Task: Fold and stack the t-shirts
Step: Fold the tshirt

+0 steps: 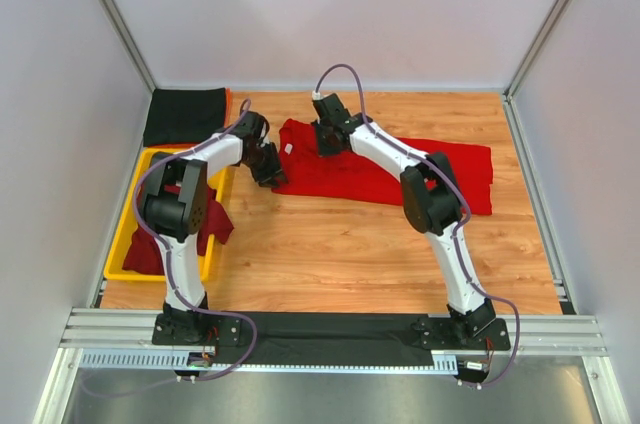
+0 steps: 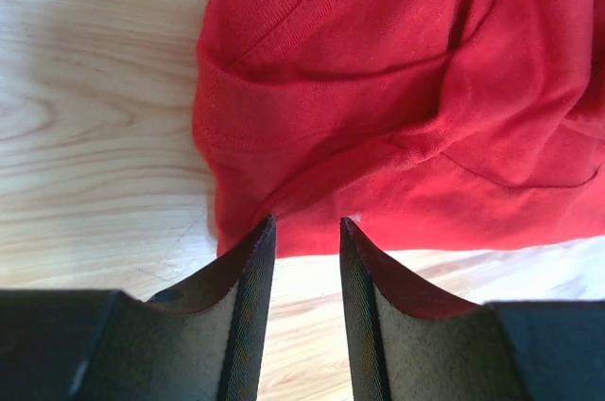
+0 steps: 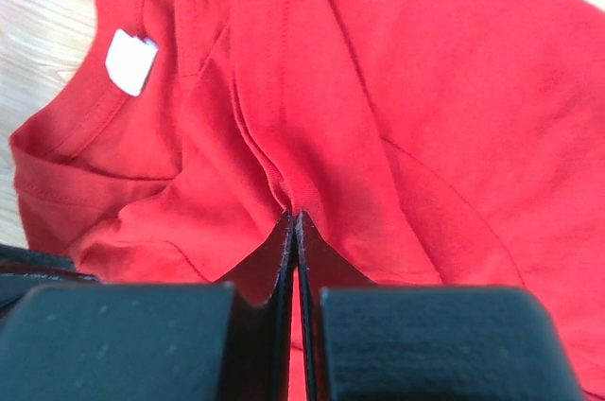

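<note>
Red t-shirt (image 1: 400,174) lies spread across the far-right half of the table (image 1: 330,264), collar end to the left, white neck label (image 3: 130,61) showing inside the collar; the body runs right in shallow wrinkles. Folded black t-shirt (image 1: 185,116) sits at the far-left corner, and maroon t-shirts (image 1: 215,226) spill from the yellow tray (image 1: 122,234) at the left. Right gripper (image 3: 295,217) is down near the collar, jaws closed flat together with a thin ridge of red cloth running into the tips: it reads as a pinch on a single raised fold. Left gripper (image 2: 304,223) is at the shirt's near-left corner, jaws about half apart, bare wood visible between them and the stitched hem edge just at the fingertips; nothing clamped there as far as I can tell. Handling judgement: thin knit, light, limp, no stiffness of its own, so it will sag and drape from any one hold and drag on the wood instead of sliding cleanly. Low risk of damage; the main risks are catching more than one layer or losing a shallow pinch. Best holds look like the doubled seams, meaning the collar band, shoulder line and hem corner, taken at two well-separated points so the cloth hangs flat between the arms
</note>
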`<state>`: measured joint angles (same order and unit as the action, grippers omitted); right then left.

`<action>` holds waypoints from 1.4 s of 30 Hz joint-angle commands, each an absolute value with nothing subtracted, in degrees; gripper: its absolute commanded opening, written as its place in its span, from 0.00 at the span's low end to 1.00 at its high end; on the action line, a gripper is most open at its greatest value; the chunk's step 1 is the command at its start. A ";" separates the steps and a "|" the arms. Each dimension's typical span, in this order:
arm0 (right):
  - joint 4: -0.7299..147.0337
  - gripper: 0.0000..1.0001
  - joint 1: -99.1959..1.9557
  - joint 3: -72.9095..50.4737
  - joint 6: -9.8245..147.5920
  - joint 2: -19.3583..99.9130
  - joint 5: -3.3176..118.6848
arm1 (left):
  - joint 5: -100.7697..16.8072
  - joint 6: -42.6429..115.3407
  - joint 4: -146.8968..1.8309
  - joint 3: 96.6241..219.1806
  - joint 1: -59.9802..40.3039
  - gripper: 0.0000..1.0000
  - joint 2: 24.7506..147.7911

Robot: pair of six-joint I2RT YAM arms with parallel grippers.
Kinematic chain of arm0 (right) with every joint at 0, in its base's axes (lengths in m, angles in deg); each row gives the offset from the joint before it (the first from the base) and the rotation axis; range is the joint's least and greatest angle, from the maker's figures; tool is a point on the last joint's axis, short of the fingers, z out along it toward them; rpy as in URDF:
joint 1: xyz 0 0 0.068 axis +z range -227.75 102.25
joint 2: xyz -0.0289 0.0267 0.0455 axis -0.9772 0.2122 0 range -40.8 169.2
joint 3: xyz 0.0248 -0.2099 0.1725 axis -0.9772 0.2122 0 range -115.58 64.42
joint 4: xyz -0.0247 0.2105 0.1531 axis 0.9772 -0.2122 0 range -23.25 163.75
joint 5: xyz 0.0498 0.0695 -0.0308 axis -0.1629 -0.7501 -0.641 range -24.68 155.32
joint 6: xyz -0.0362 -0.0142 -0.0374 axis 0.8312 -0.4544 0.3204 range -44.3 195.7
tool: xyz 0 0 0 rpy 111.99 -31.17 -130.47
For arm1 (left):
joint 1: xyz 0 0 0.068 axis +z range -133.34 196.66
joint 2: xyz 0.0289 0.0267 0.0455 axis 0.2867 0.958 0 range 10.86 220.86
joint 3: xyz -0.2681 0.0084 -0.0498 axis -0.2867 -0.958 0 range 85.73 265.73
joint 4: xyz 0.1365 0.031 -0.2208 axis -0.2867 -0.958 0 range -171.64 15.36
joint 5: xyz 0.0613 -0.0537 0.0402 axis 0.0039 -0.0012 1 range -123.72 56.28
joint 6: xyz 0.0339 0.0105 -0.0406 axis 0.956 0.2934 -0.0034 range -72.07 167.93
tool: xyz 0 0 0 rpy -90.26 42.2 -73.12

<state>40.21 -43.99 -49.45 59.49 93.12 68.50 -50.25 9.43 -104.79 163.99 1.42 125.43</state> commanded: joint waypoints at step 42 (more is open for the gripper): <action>32.98 0.27 -56.30 -54.42 58.30 89.37 69.62 | -45.21 11.18 -118.07 175.02 1.46 0.48 121.08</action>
<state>37.10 -55.94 -53.40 58.53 93.93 68.35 -43.74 9.51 -117.49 171.90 1.33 126.19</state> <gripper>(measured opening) 0.264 0.467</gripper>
